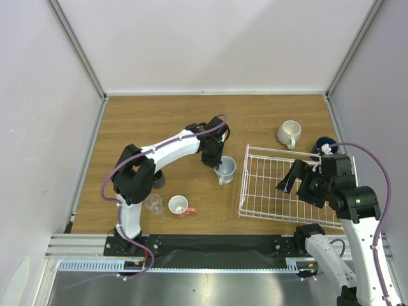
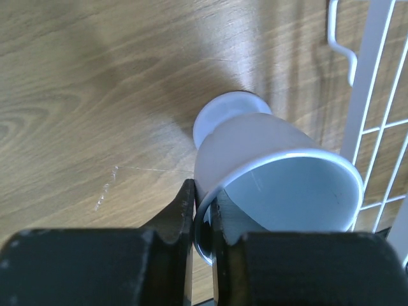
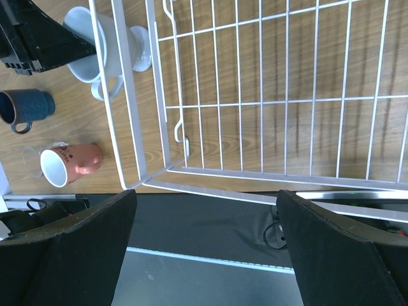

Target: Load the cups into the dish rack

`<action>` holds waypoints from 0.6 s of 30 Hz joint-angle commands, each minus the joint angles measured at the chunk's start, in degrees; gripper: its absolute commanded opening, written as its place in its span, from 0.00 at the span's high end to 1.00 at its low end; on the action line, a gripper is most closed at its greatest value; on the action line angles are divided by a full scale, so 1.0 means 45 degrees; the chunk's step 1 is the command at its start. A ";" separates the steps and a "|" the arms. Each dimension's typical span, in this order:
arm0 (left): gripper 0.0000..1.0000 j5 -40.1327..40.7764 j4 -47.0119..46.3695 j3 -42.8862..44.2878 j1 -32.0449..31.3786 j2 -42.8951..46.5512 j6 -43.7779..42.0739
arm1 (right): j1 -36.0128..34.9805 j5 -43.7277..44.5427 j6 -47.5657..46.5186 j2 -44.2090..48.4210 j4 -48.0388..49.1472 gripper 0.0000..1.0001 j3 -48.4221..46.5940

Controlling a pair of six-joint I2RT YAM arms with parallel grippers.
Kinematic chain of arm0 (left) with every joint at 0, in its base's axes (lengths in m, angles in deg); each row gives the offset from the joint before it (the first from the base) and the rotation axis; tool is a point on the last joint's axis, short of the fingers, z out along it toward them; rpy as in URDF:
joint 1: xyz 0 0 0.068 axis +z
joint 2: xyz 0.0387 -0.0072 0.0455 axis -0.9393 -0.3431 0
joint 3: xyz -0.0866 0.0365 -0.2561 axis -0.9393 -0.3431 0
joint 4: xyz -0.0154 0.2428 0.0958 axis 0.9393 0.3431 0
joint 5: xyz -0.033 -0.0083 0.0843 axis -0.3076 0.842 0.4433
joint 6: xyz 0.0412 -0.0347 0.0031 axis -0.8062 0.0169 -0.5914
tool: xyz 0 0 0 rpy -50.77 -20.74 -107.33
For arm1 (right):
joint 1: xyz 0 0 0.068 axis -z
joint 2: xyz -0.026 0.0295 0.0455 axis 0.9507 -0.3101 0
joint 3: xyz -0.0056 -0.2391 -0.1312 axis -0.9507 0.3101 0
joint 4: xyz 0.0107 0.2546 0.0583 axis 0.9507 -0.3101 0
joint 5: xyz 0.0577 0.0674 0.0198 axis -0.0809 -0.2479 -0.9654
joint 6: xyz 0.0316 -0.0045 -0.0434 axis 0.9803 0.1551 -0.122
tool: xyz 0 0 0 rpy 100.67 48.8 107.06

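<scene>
Pale grey-blue mug (image 2: pixel 255 153) has its rim pinched by the left gripper (image 2: pixel 203 205)

Top camera looks down from afar; both close wrist cameras share the dish rack (image 1: pixel 244 182).

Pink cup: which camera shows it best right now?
Right wrist view: the pink cup shows its side, white inside and dark lettering, beside the clear glass. Top external shows it small, mostly the white inside from above. Left wrist view does not show it.
</scene>
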 commanded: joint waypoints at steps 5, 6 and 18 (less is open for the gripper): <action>1.00 0.0134 0.0084 -0.0376 0.0322 0.0844 0.0255 | 0.0071 -0.0240 0.0207 0.0069 0.0185 0.00 0.0176; 1.00 0.0193 0.0084 -0.0434 0.0342 0.1137 0.0314 | 0.0052 -0.0279 0.0207 0.0049 0.0224 0.00 0.0176; 1.00 0.0273 0.0242 0.0288 0.1650 0.6017 0.1778 | 0.0051 -0.1001 0.0110 -0.0458 0.0731 0.00 0.0078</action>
